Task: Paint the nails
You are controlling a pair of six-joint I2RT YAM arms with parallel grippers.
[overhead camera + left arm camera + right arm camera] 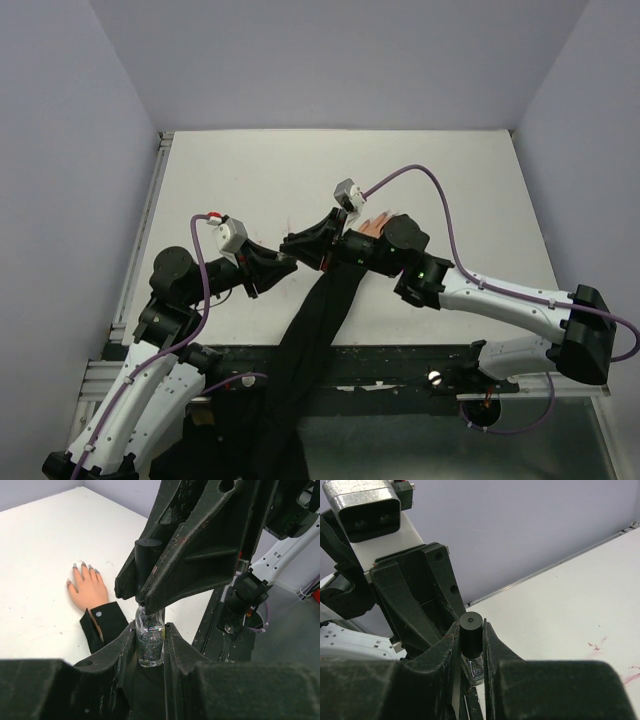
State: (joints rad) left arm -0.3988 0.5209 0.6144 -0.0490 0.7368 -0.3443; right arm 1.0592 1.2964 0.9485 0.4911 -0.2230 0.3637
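two grippers are meeting over one small bottle. left gripper (pixel 149 632) is clenching the clear, glitter-filled bottle (pixel 148 652) by its body. right gripper (pixel 470 630) is pinching the black cap (pixel 470 625).

this is looking like the opening step. next, the right one is likely needing to twist and lift the cap straight out while the left is holding steady.

fake hand (pixel 89 592) is lying palm down near the middle of the table (pixel 250 170), nails (pixel 82 566) pointing away from the near edge. black sleeve (pixel 320 330) is trailing over that edge.

whether the cap is loosened is impossible to tell. from above, the right arm (pixel 500 295) is covering the back of the hand.
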